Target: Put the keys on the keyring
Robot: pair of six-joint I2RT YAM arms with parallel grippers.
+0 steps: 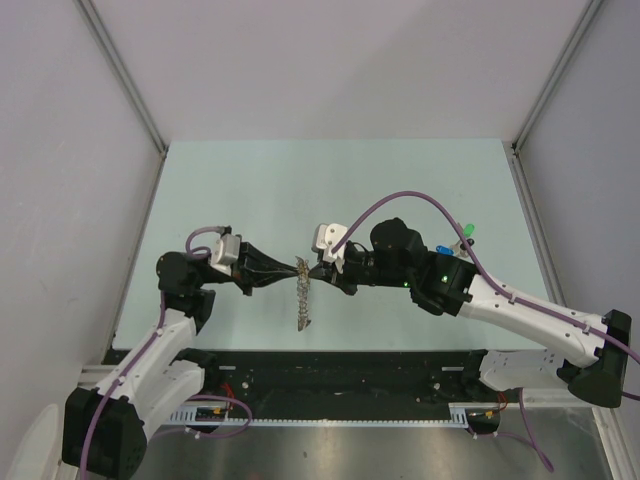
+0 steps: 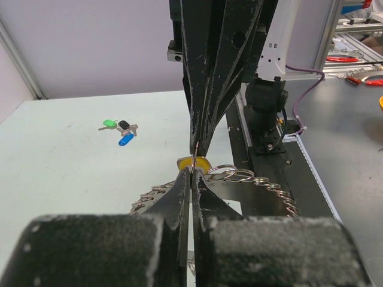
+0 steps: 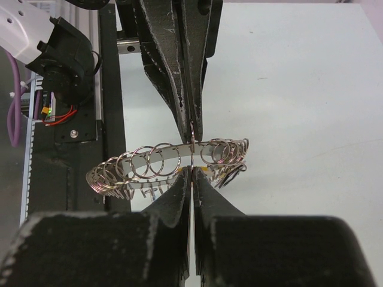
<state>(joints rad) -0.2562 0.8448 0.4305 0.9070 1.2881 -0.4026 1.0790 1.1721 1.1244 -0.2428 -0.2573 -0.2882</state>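
Both pairs of jaws are clenched tip to tip on the keyring [image 3: 143, 162], which is held aloft, presumably so that the yellow-capped key [image 2: 203, 162] against it can be threaded on.

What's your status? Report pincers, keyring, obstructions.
Left pincer and right pincer both shut, tips meeting at keyring. Yellow-capped key at the junction. Three loose keys lie apart; nothing in the way.
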